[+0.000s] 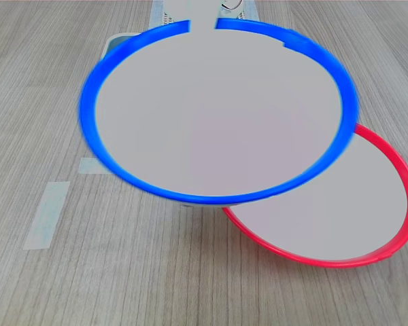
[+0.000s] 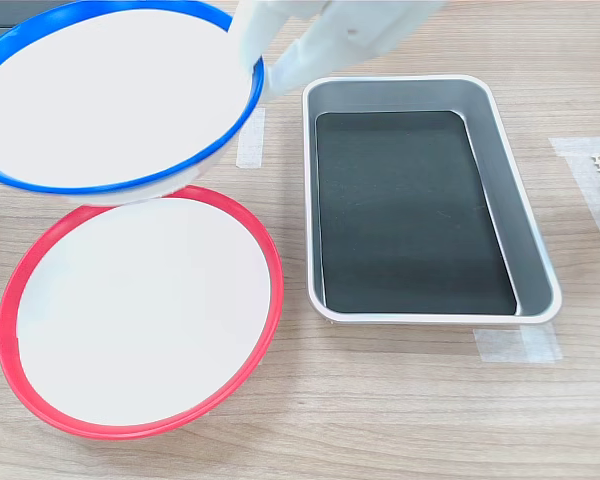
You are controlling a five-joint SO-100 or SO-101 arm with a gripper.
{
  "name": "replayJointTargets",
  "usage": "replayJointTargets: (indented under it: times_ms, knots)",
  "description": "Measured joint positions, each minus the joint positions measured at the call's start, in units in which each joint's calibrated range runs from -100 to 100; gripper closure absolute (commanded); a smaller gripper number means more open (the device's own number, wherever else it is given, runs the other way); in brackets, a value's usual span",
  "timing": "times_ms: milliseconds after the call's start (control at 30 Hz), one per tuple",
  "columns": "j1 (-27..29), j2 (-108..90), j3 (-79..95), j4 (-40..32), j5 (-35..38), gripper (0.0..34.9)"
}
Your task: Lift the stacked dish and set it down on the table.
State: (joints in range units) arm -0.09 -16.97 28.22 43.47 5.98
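Wood-grain laminate forms the counter (image 2: 410,400), light grey-brown, with pale tape strips (image 1: 46,214) fixed to it in both exterior views.

Only the second exterior view shows the grey metal tray (image 2: 500,160) with its dark bottom. It lies flat at the second exterior view's right, apart from both plates. The first exterior view shows only a pale corner behind the blue plate, too little to identify.

The blue-rimmed plate (image 1: 217,115) is tilted and overlaps the far edge of the red-rimmed plate (image 1: 353,217). A shadow under its near rim in the first exterior view suggests it is raised clear of the counter. The red-rimmed plate rests flat on the counter. The small step in the blue rim (image 1: 294,42) reads clearly in the first exterior view only.

The end effector (image 2: 265,75), white, meets the blue plate's rim at the second exterior view's upper centre. One finger lies inside the rim and the other outside, closed onto the rim. In the first exterior view it appears only as a pale strip crossing a break in the rim at top.
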Motion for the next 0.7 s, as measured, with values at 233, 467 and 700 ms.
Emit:
replayJointTargets:
  times_ms: [233, 467, 700]
  knots:
    - [8.05, 4.43, 0.09, -0.08, 3.76, 34.9]
    - [11.33, 8.70, 0.09, -1.06, 5.23, 34.9]
    - [12.83, 12.70, 0.09, -3.92, 5.81, 34.9]
